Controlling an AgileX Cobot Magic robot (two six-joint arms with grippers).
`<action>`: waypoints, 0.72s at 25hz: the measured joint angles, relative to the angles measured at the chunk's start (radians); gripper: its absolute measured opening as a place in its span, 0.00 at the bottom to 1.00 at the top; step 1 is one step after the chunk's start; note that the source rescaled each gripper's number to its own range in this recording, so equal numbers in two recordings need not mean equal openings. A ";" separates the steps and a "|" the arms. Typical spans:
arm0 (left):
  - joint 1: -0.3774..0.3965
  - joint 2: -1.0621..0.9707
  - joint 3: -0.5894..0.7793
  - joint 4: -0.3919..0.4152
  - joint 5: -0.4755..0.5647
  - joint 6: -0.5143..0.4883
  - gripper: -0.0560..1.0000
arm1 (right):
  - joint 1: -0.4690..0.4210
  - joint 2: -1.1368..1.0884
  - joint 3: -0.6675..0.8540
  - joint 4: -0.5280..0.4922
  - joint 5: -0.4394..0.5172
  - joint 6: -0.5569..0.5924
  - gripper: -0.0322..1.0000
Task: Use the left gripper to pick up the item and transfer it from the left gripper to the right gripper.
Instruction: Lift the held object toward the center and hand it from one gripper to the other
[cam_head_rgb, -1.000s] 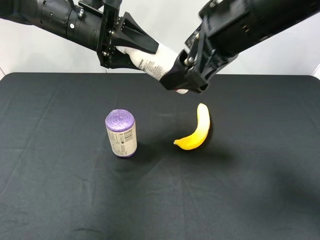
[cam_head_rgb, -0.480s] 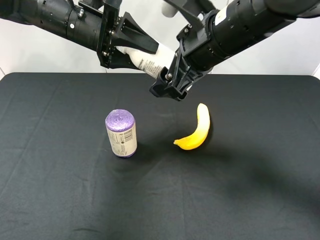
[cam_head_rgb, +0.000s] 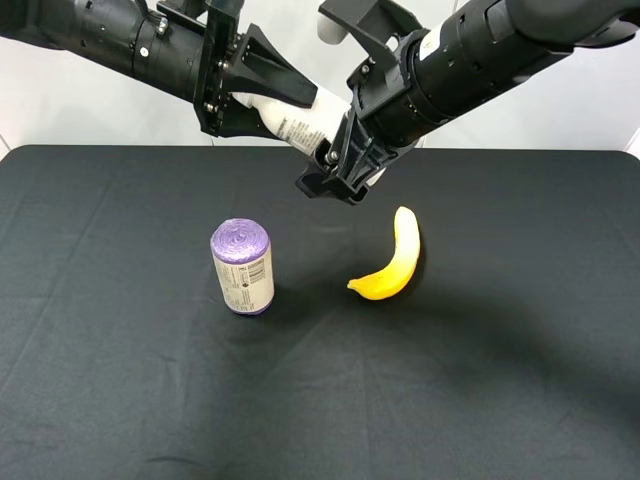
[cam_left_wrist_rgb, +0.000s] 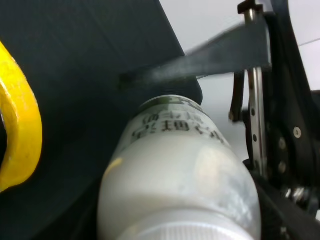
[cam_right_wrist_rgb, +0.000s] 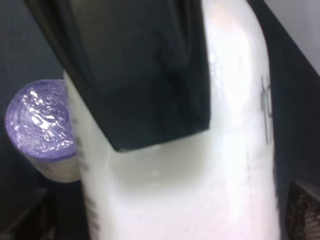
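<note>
The item, a small white bottle (cam_head_rgb: 312, 124), is held in the air above the back of the table by my left gripper (cam_head_rgb: 287, 112), which is shut on it. It lies slanted, its free end pointing right and down. My right gripper (cam_head_rgb: 330, 178) is at that free end. In the right wrist view the bottle (cam_right_wrist_rgb: 225, 150) fills the frame between my right gripper's fingers (cam_right_wrist_rgb: 302, 210), which stand wide apart, so it is open. A black finger plate of the left gripper (cam_right_wrist_rgb: 145, 70) lies over the bottle. The left wrist view shows the bottle (cam_left_wrist_rgb: 180, 170) from its cap end.
A purple-topped can (cam_head_rgb: 242, 265) stands upright on the black table (cam_head_rgb: 120, 380), left of centre; it also shows in the right wrist view (cam_right_wrist_rgb: 40, 130). A yellow banana (cam_head_rgb: 392, 262) lies to its right, below the grippers, and shows in the left wrist view (cam_left_wrist_rgb: 17, 125).
My right arm has rolled its wrist and shifted left, bringing its gripper over the bottle's free end. The left arm and the bottle have stayed still.
</note>
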 joint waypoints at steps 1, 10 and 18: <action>0.000 0.000 0.000 0.001 0.000 0.001 0.06 | 0.000 0.000 0.000 -0.003 -0.003 -0.001 0.03; 0.000 0.000 -0.002 -0.001 0.000 0.003 0.06 | 0.000 0.000 0.000 -0.004 -0.009 -0.002 0.19; 0.000 0.000 -0.002 -0.001 0.000 0.004 0.06 | 0.000 0.000 0.000 -0.004 -0.010 0.001 0.19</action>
